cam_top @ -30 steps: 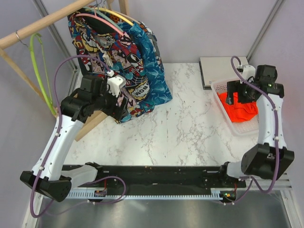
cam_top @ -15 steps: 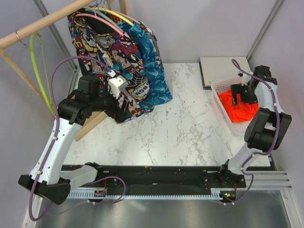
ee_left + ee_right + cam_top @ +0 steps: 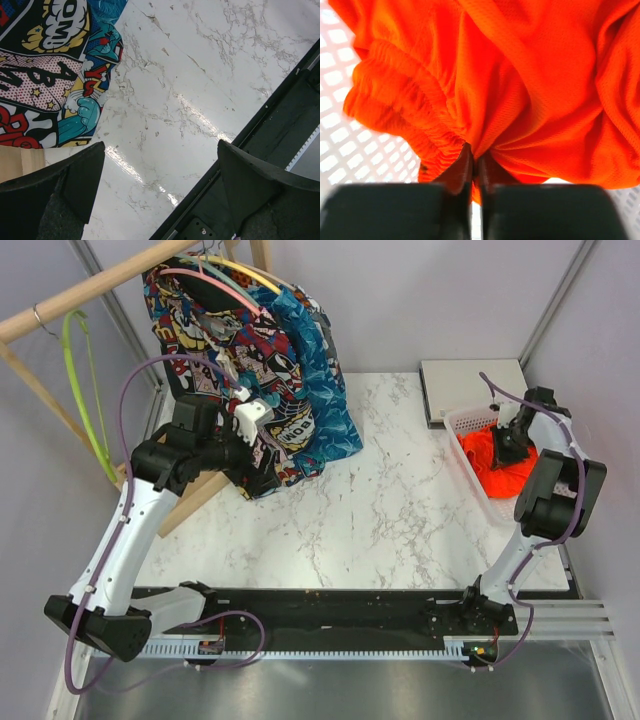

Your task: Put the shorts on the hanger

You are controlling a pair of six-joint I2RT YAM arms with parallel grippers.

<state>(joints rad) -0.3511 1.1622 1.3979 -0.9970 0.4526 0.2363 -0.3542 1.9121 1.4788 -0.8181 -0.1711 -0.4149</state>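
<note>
The bright orange-red shorts lie bunched in a white perforated basket at the table's right edge. My right gripper reaches down into the basket and is shut on a pinched fold of the shorts. In the right wrist view its jaws meet with fabric gathered between them. The lime-green hanger hangs from a wooden rail at far left. My left gripper hovers open over the marble beside the hanging clothes, and the left wrist view shows nothing between its jaws.
A comic-print garment and a blue patterned garment hang from the rail on pink and yellow hangers, reaching down to the table. A grey flat box sits behind the basket. A wooden brace slants beneath the left arm.
My right gripper dropped into the basket and went from open to shut on the shorts, its arm lowering with it. The left arm shifted only slightly.
</note>
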